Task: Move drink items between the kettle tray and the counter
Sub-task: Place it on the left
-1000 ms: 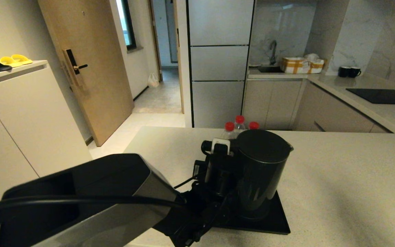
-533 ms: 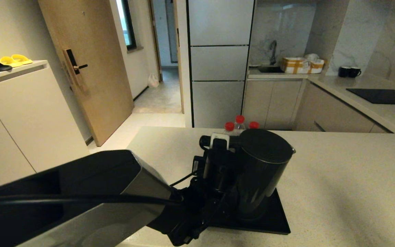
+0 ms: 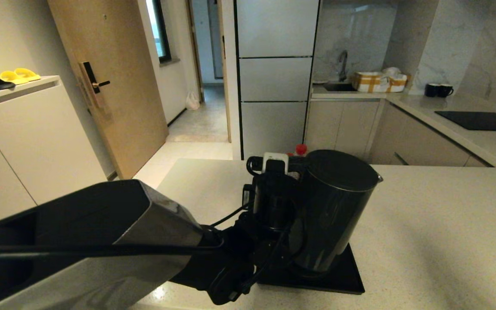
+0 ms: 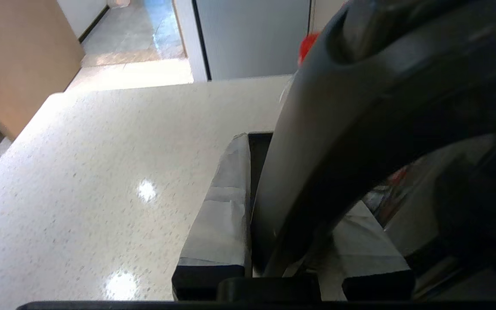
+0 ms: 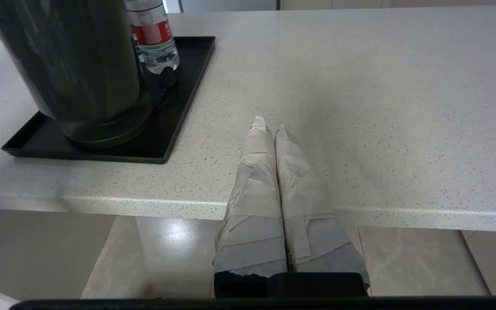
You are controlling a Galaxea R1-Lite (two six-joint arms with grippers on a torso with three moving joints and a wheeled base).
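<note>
The kettle (image 3: 332,211) has risen, tilted, above the tray (image 3: 346,275). Left gripper (image 4: 291,241) clamps its handle; counter (image 3: 437,224) rightward lies open. Right gripper (image 5: 269,129) idles, fingers together.

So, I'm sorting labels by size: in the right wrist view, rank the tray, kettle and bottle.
1. tray: widest footprint.
2. kettle: cropped at the top, bulkier than the bottle.
3. bottle: slimmest, also farthest, so nearness exaggerates the gap.

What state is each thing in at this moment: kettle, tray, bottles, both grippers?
kettle: lid shut, tilted, held by its handle over the tray
kettle tray: flat on the counter
water bottle: upright on the tray, red cap on
left gripper: shut on the kettle handle
right gripper: shut, empty, parked at the counter's near edge
</note>
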